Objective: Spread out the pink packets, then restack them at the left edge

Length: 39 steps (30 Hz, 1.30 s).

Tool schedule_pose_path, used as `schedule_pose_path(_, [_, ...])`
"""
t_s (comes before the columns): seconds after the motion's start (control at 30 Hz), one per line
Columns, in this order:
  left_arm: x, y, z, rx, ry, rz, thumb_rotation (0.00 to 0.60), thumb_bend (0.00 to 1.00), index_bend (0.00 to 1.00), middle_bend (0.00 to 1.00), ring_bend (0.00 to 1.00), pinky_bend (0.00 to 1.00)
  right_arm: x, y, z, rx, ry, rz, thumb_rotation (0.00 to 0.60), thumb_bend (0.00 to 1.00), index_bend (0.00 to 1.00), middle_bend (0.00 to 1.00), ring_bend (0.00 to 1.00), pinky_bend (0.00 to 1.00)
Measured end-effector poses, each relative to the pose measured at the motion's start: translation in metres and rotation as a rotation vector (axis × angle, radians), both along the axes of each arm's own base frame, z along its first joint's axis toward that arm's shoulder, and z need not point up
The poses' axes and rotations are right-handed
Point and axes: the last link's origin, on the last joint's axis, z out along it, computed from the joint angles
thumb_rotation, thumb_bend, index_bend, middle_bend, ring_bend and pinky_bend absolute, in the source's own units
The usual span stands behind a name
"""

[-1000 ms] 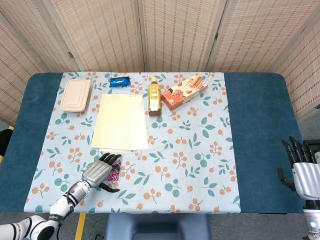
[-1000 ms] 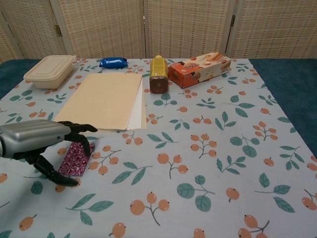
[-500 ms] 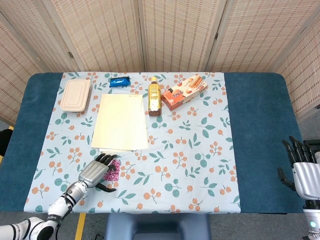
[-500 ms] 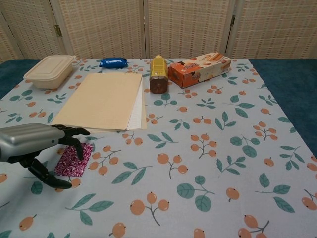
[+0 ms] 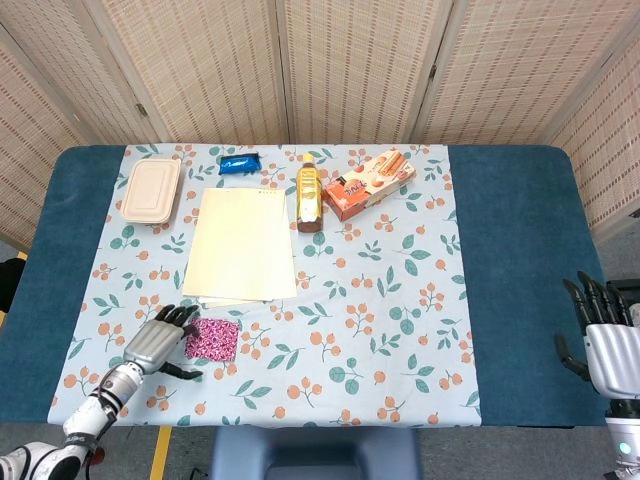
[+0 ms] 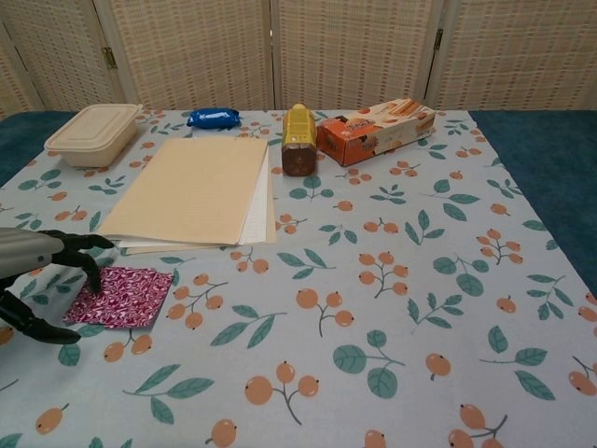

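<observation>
You're looking at a woven folding screen closing off the back, its pale panels framed in light wood. In front of it sits a table covered in dark blue, with a floral runner laid across the middle. Even, soft lighting throughout.

Left hand near the front left corner of the tablecloth, fingertips touching pink packets. Right hand beyond the table's right edge, fingers apart, holding nothing.
</observation>
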Motion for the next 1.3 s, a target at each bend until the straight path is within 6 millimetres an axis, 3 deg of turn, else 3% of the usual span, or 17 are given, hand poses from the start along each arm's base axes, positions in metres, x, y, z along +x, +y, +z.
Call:
schedule_pose_path(0.13, [-0.004, 0.001, 0.011, 0.024, 0.001, 0.012, 0.308, 0.05, 0.34, 0.0, 0.0, 0.0, -0.001, 0.0, -0.001, 0.0, -0.002, -0.003, 0.6, 0.45, 0.0, 0.01, 0.0, 0.0])
schedule_pose_path(0.3, [0.009, 0.0, 0.012, 0.034, -0.046, -0.004, 0.311, 0.05, 0.34, 0.0, 0.0, 0.0, -0.002, -0.001, -0.001, 0.003, -0.003, -0.002, 0.6, 0.45, 0.0, 0.01, 0.0, 0.0])
schedule_pose_path(0.8, [0.062, 0.002, -0.032, -0.051, -0.078, -0.114, 0.31, 0.05, 0.34, 0.0, 0.0, 0.0, -0.009, 0.002, 0.001, -0.003, -0.008, -0.026, 0.6, 0.45, 0.0, 0.01, 0.0, 0.0])
schedule_pose_path(1.0, [0.065, 0.003, -0.04, -0.057, -0.056, -0.116, 0.311, 0.05, 0.34, 0.0, 0.0, 0.0, -0.01, 0.002, 0.003, -0.01, -0.008, -0.028, 0.6, 0.45, 0.01, 0.01, 0.0, 0.0])
schedule_pose_path(1.3, [0.055, 0.003, -0.039, -0.051, -0.035, -0.079, 0.313, 0.05, 0.34, 0.0, 0.0, 0.0, -0.01, 0.002, 0.002, -0.006, -0.009, -0.029, 0.6, 0.45, 0.0, 0.01, 0.0, 0.0])
